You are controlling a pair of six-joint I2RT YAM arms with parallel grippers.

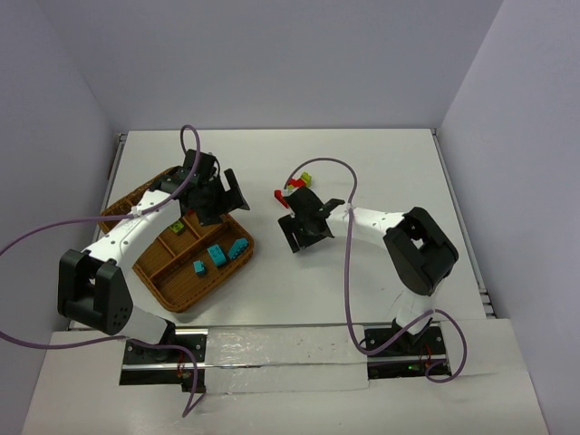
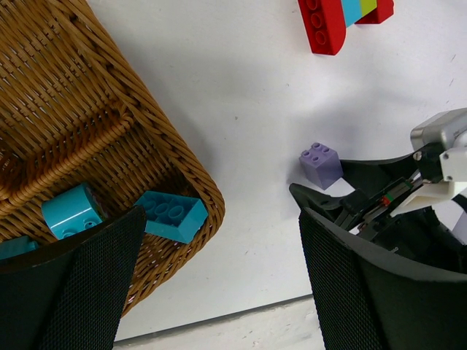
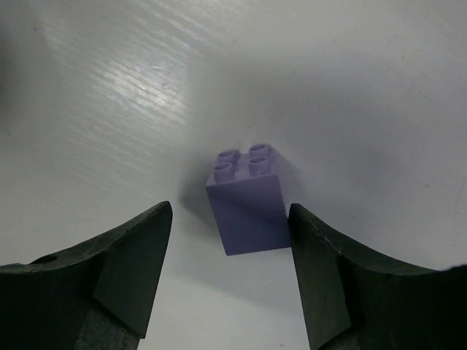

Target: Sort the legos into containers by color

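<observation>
The right gripper (image 3: 230,211) is lowered to the table, its fingers set apart on either side of an upright purple brick (image 3: 248,208). The left gripper (image 2: 219,204) is held wide open above the wicker tray (image 2: 87,124), where teal bricks (image 2: 171,215) are seen in a corner compartment.

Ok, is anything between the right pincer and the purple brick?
Nothing visible. The purple brick stands upright on the bare table, already between the open jaws of the right pincer. It is clear of one jaw and nearly against the other.
</observation>
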